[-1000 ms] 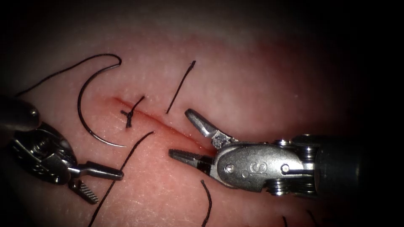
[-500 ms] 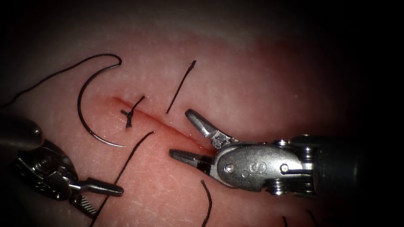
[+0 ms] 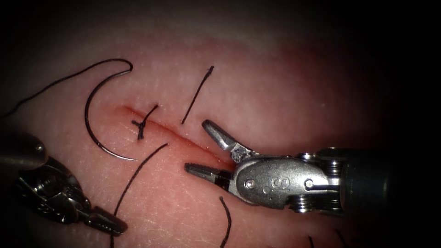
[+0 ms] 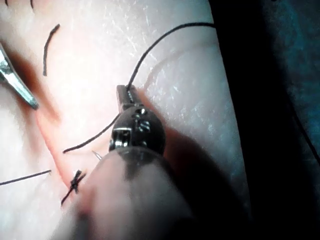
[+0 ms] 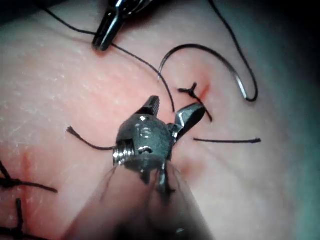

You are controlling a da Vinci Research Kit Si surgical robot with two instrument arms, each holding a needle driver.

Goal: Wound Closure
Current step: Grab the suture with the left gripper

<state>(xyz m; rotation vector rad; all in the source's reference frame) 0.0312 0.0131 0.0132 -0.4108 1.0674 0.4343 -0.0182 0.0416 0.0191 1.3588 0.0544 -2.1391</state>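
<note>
The curved needle [image 3: 87, 120] lies free on the tissue [image 3: 275, 92] to the left of the cut [image 3: 183, 138], held by neither tool; its thread trails off to the left. My left tool [image 3: 110, 224] sits at the lower left with its jaws shut on the thread [image 3: 138, 170] that runs up toward the cut. The left wrist view shows that thread leaving the tip of the left tool [image 4: 123, 96]. My right tool [image 3: 197, 145] stands open astride the cut, holding nothing. A tied knot [image 3: 141, 126] sits on the cut's left end. The right wrist view shows the needle [image 5: 200, 46] and the open right tool [image 5: 172, 109].
Cut ends of thread lie loose on the tissue: one [image 3: 197, 94] right of the cut above the right tool, another [image 3: 226, 220] below it. Older stitches [image 5: 15, 182] show in the right wrist view. Red fluid lines the cut.
My left tool moved down toward the lower left and its jaws closed on the thread, which now bends toward it. The right tool and the needle stayed put.
</note>
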